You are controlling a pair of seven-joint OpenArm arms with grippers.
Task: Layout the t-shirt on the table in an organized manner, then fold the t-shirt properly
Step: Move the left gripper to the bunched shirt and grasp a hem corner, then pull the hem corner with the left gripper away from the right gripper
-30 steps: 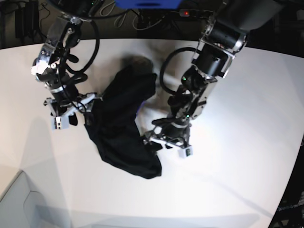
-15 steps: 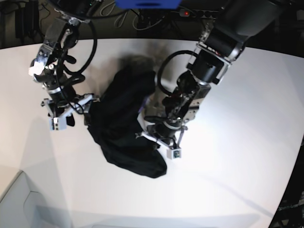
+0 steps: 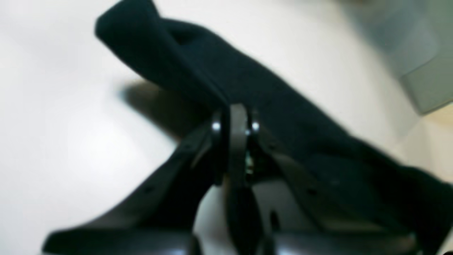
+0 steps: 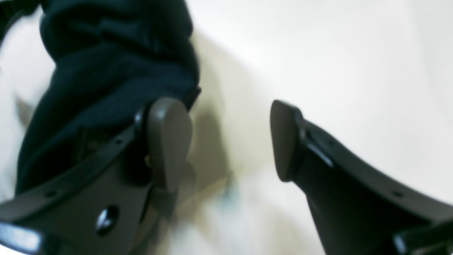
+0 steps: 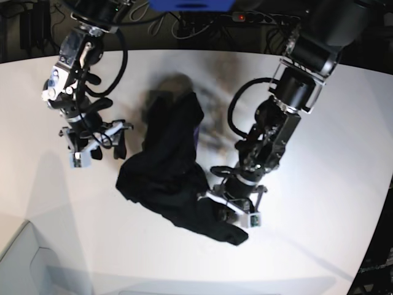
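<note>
The black t-shirt lies crumpled in a long heap on the white table. A sliver of purple print shows at its right side. My left gripper is shut on the shirt's front end; in the left wrist view the fingertips pinch a fold of the black cloth held up off the table. My right gripper is open and empty, just left of the shirt. In the right wrist view the right gripper is open over bare table, and the shirt bunches behind its left finger.
A grey box corner sits at the front left and also shows in the left wrist view. Cables and dark gear lie beyond the table's far edge. The table's curved edge runs down the right.
My left gripper closed on the shirt and pulled its lower end toward the front right. The shirt slid away from my right gripper, which stays open at the left.
</note>
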